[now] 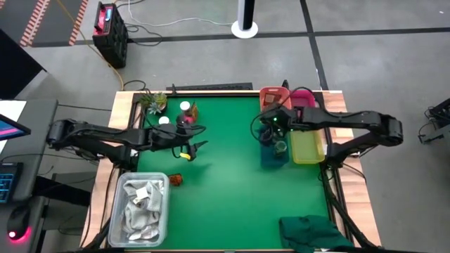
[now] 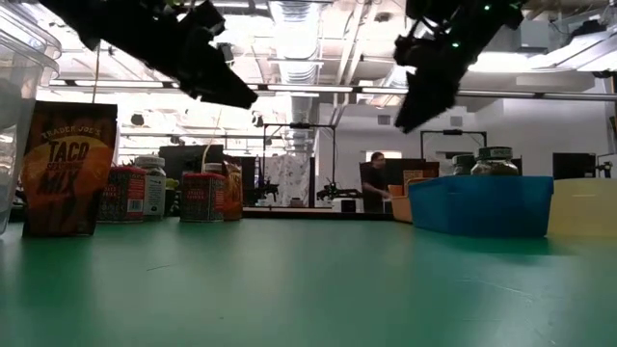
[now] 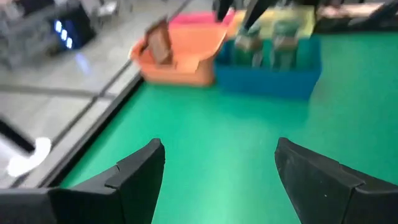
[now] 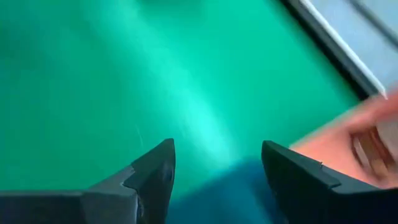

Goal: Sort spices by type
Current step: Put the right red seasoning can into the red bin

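Green felt covered the counter (image 1: pixel 225 183), and the unsorted spices (image 1: pixel 184 112), small upright jars, stood clustered at its upper left in the high view, well below and behind the left gripper (image 1: pixel 195 138). Its fingers stood spread and empty. The right gripper (image 1: pixel 264 125), fingers likewise parted and empty, hung over the blue bin (image 1: pixel 273 156) at centre right, which already held 2 jars. The left arm looked far nearer the remaining spices.

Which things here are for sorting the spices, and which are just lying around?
For the job: taco mix packet, spice jars, blue bin, orange bin, yellow bin, pink bin.

Lying about: spiky plant, tub of white rags, green cloth.
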